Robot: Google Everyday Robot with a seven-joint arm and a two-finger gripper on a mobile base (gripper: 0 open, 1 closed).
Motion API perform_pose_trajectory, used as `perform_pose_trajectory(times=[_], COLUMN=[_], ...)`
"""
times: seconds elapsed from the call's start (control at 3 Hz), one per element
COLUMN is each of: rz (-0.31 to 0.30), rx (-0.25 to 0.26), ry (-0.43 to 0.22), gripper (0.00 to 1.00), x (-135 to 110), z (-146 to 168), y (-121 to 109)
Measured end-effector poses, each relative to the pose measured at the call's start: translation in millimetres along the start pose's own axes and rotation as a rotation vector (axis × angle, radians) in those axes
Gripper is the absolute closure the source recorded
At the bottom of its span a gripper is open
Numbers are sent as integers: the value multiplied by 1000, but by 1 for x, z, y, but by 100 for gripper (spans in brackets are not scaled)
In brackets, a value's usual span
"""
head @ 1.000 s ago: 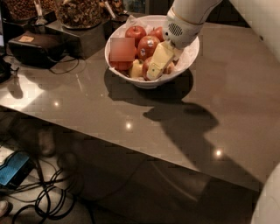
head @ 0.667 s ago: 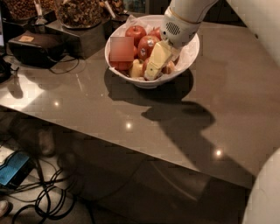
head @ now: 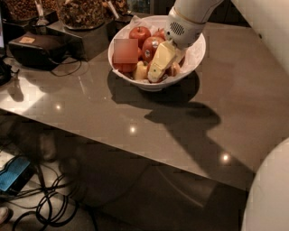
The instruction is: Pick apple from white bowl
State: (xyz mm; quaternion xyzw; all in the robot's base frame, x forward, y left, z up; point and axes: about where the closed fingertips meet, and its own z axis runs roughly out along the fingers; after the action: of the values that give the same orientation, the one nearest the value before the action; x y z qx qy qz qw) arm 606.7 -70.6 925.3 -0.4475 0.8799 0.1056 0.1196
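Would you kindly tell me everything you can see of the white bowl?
The white bowl is large, wide, round and glossy, ceramic by its look. It stands upright on the grey table and casts a dark shadow in front. White paper sticks up at its far rim. It holds red apples and pale yellow-green ones. The gripper reaches down into it among the fruit; whether it touches the bowl itself cannot be told.

A glossy brown table (head: 135, 117) is filling the view, catching small glints of light (head: 132, 129). At the table's far left a black box (head: 36, 47) is sitting by tubs (head: 81, 11). Under the table, cables (head: 54, 203) are curling beside a blue device (head: 13, 173). The gripper (head: 156, 74) is hanging over the table's far side.
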Motion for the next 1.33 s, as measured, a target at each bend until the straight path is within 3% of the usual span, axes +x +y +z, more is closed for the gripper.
perform_pose_trajectory(times=[1.33], rz=[51], rx=[-32], ry=[18], gripper=[31], x=[9], z=[13], y=[-7])
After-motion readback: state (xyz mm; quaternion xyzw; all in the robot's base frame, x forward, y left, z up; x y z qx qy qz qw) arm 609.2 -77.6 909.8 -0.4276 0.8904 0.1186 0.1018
